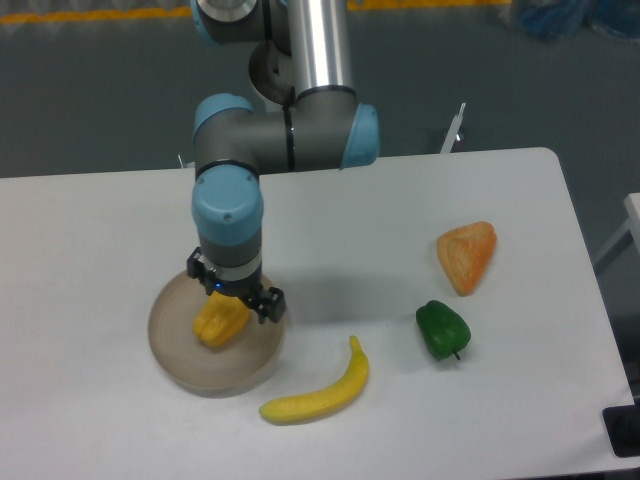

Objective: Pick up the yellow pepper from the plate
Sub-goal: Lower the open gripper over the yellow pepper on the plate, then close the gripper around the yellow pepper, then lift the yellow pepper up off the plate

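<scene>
The yellow pepper is small, lumpy and golden-yellow. It lies on the round beige plate at the table's front left. My gripper is straight above the pepper, pointing down at it and hiding its top. The fingers are open, not closed on the pepper. The pepper still looks to be resting on the plate.
A long yellow banana lies just right of the plate. A green pepper and an orange wedge-shaped pepper lie to the right. The table's right edge is near them.
</scene>
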You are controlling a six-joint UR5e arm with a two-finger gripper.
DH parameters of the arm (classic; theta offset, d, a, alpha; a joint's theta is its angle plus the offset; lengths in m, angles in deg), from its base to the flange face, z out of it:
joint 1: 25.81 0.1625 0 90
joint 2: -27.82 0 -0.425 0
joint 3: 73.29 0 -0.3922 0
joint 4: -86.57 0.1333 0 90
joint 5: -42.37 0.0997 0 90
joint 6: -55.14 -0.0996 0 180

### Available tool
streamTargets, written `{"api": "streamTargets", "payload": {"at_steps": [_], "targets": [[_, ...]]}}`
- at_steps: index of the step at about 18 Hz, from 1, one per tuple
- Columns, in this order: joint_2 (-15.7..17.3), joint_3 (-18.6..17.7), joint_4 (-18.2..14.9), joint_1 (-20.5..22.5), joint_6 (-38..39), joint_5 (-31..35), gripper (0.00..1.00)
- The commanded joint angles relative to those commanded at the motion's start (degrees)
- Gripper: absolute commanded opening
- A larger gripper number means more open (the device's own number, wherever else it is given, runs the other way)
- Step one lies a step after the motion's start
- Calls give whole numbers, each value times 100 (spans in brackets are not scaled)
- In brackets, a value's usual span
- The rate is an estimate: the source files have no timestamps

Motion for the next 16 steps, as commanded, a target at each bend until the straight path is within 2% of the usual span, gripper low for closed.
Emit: {"api": "streamTargets", "payload": {"at_steps": [5, 8, 14, 15, 16], "targets": [[-246, 0, 35, -123, -18, 9, 100], [-369, 0, 298, -158, 9, 9, 100], [-414, -26, 351, -255, -9, 26, 100], [-405, -113, 499, -255, -35, 270, 58], [-396, -114, 510, -255, -35, 281, 38]]}}
